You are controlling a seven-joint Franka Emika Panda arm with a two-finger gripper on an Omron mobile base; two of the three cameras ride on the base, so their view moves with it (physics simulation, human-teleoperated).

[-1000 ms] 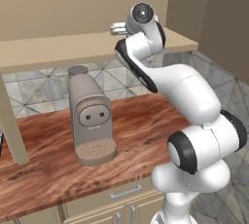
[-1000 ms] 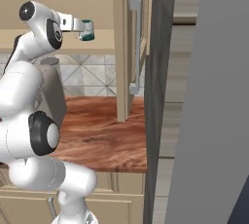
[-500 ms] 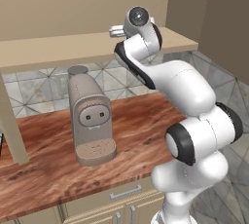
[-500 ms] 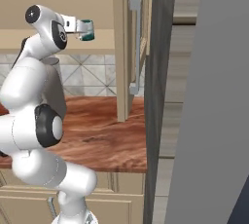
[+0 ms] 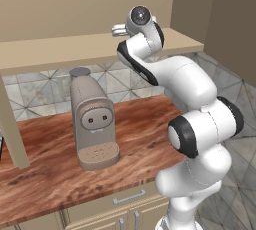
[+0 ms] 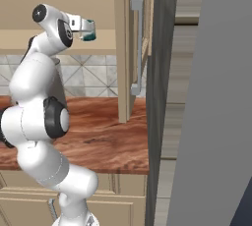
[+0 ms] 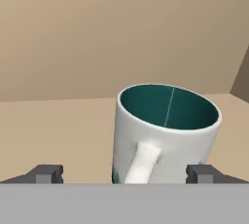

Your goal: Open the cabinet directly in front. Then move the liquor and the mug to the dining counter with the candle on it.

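The white mug (image 7: 165, 135) with a dark teal inside stands on the floor of the opened cabinet (image 5: 75, 49), its loop handle turned toward the hand. My gripper (image 7: 125, 173) is open, with one fingertip (image 7: 48, 173) well left of the mug and the other close to its right edge, both apart from it. From the right base view, the gripper (image 6: 87, 25) reaches into the cabinet at shelf height with the mug (image 6: 89, 35) at its tip. In the left base view the gripper (image 5: 117, 29) sits just above the shelf edge. The liquor, the dining counter and the candle are out of view.
A beige coffee machine (image 5: 92, 119) stands on the wood-grain countertop (image 5: 145, 119) below the cabinet. The open cabinet door (image 6: 125, 48) with its long silver handle (image 6: 137, 43) juts out to the right of the arm. A tall dark panel (image 6: 160, 97) stands beyond it.
The hand has edged a little further toward the mug and the arm's elbow has shifted. The jaws have stayed wide apart and the mug has not moved.
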